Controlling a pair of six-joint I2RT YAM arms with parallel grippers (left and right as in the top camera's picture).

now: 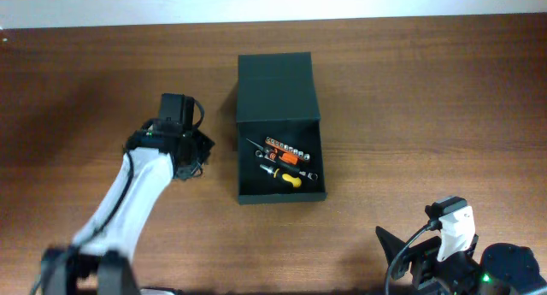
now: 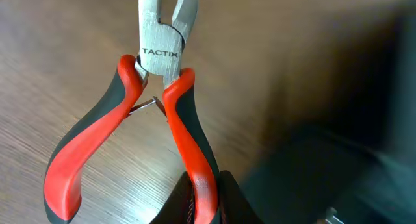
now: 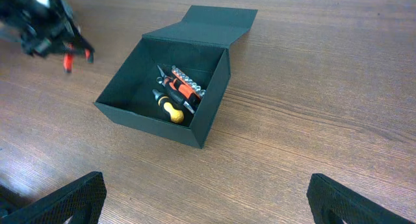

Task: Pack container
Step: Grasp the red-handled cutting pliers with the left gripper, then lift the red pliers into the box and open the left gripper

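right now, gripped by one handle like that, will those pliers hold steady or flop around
The pliers look rigid steel, probably heavy for their size. The left gripper pinches only one handle, so the free handle may swing on the pivot. Rubbery-looking grips likely resist slipping.

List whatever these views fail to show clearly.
- Left wrist: tips of the red-and-black-handled steel pliers cut off by the top edge; dark green-black matte box blurred.
- Overhead: pliers largely hidden by the left hand; small tools in the box too small to identify.
- Right wrist: left hand blurred at the upper-left corner.
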